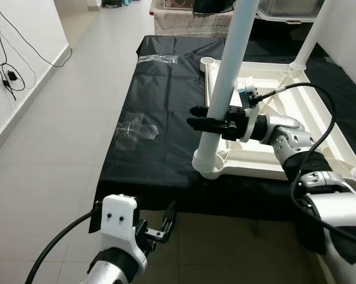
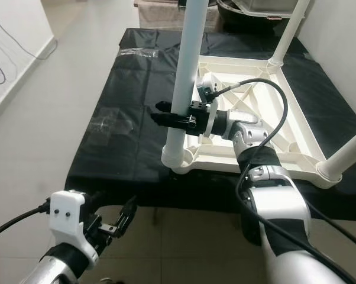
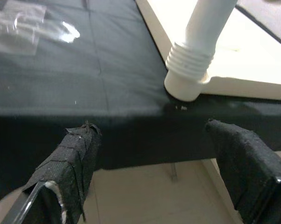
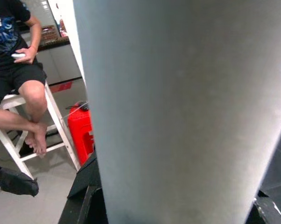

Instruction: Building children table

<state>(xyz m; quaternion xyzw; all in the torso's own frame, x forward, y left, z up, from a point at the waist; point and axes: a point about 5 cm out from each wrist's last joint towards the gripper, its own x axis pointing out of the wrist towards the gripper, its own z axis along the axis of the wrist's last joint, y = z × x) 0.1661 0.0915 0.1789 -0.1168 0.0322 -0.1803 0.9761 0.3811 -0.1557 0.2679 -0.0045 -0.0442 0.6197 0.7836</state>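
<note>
— Pale floor tiles (image 1: pixel 77 118) all round, and what sits on them?

— A low tabletop (image 1: pixel 160 106) covered in black sheeting. On it lies the white children's table top (image 1: pixel 296 118), upside down, its ribbed underside facing up. It occupies the robot's right half of the black surface.

— And the legs?

— One white leg (image 1: pixel 225 89) stands upright in the near corner socket (image 1: pixel 209 164), the corner closest to the robot's left. Its threaded end shows just above the socket in the left wrist view. Another leg (image 1: pixel 311 41) rises from the far corner, and in the right eye view a third (image 2: pixel 346 155) slants up from the near right corner.

— Where is the right pincer?

— The right pincer (image 1: pixel 203 118) reaches across the upturned frame and is clamped on the near leg, a little above the socket, one black finger on each side of the tube.

— The left one?

— The left pincer (image 1: pixel 157 228) hangs low in front of the tabletop's near edge, fingers (image 3: pixel 70 163) spread apart, gripping nothing.

— Anything else around?

— Clear tape patches (image 1: pixel 133 127) shine on the sheeting. Black cables (image 1: pixel 9 65) run down the white wall on the left. The right wrist view catches a person (image 4: pixel 19 70) seated on a white stool (image 4: pixel 56 126), with a red container (image 4: pixel 80 133) beside it.
</note>
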